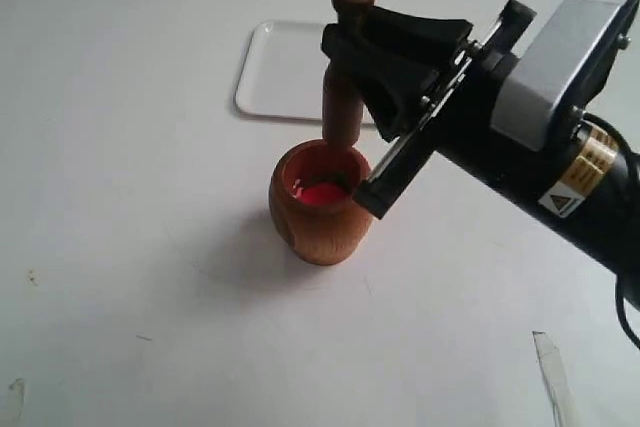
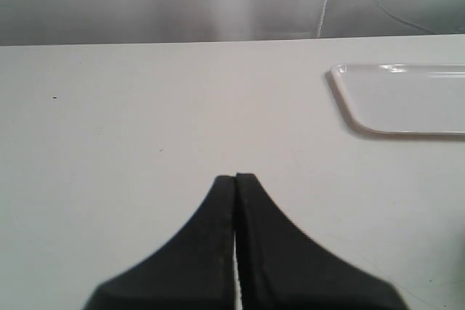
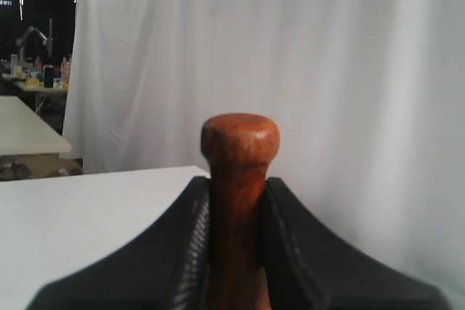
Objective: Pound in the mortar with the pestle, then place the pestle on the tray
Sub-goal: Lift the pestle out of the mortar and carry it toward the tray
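Ext view: white table (image 1: 120, 147) w/ 1 mortar (image 1: 310, 232) mid-scene, red stuff (image 1: 322, 193) inside, 1 tray (image 1: 280, 72) at its 12 o'clock, apart; right gripper (image 1: 350, 35) is clamped on the 1 pestle (image 1: 342, 107), upright, thick end above the mortar's rim. L wrist view: left gripper (image 2: 236, 179) pinched flat together over the table, tray nearby. R wrist view: pestle's knob sticks out past the fingers, white curtain (image 3: 327, 70) behind, more tables in a dark rm beyond.
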You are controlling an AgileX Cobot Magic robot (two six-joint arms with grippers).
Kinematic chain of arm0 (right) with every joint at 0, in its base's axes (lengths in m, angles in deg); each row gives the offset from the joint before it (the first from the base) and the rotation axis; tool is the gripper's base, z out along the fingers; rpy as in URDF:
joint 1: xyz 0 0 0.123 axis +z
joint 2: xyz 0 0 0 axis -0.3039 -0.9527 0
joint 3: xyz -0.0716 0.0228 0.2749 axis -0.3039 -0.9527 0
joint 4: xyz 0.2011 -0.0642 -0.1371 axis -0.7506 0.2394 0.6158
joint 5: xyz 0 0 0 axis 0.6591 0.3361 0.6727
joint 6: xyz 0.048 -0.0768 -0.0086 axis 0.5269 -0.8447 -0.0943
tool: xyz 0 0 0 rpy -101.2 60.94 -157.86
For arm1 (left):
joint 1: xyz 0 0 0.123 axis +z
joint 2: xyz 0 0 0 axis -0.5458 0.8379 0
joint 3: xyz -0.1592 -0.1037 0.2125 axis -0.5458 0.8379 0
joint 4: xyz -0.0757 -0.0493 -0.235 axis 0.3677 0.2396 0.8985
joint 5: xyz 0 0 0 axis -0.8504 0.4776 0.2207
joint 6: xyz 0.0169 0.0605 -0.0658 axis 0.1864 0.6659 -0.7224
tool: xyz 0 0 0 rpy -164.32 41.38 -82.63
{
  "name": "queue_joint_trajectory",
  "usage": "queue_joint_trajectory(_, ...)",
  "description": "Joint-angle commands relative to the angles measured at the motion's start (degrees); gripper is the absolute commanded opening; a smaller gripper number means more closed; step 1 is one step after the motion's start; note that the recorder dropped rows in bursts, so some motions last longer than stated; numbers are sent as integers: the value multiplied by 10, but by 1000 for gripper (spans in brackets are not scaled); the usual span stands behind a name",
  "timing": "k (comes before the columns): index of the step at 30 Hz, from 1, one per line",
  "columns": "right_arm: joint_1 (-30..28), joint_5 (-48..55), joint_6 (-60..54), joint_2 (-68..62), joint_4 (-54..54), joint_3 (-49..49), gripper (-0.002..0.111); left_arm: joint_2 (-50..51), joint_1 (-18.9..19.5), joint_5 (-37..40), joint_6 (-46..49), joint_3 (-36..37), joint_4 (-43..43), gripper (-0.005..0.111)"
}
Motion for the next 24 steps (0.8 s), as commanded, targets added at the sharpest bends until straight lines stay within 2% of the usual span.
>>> queue_joint_trajectory(1, 1, -15, -4, -69, 3, -3, 0, -1, -4, -2, -5, 0, 4, 0)
queue_joint_trajectory(4, 1, -15, 16, -194, 1, 5, 0, -1, -4, -2, -5, 0, 4, 0)
queue_joint_trajectory(7, 1, -15, 24, -250, 3, 5, 0, -1, -4, -2, -5, 0, 4, 0)
queue_joint_trajectory(10, 1, -15, 7, -159, 3, 5, 0, -1, -4, -2, -5, 0, 4, 0)
queue_joint_trajectory(14, 1, 5, -34, 42, -40, 16, 0, -1, -4, -2, -5, 0, 4, 0)
queue_joint_trajectory(18, 1, 377, -91, 146, -81, 130, 0, -1, -4, -2, -5, 0, 4, 0)
queue_joint_trajectory(19, 1, 440, -99, 152, -88, 157, 0, -1, -4, -2, -5, 0, 4, 0)
queue_joint_trajectory(21, 0, 574, -114, 149, -89, 226, 0, -1, -4, -2, -5, 0, 4, 0)
queue_joint_trajectory(22, 0, 668, -124, 136, -85, 290, 0, -1, -4, -2, -5, 0, 4, 0)
queue_joint_trajectory(24, 0, 779, -128, 102, -62, 369, 0, -1, -4, -2, -5, 0, 4, 0)
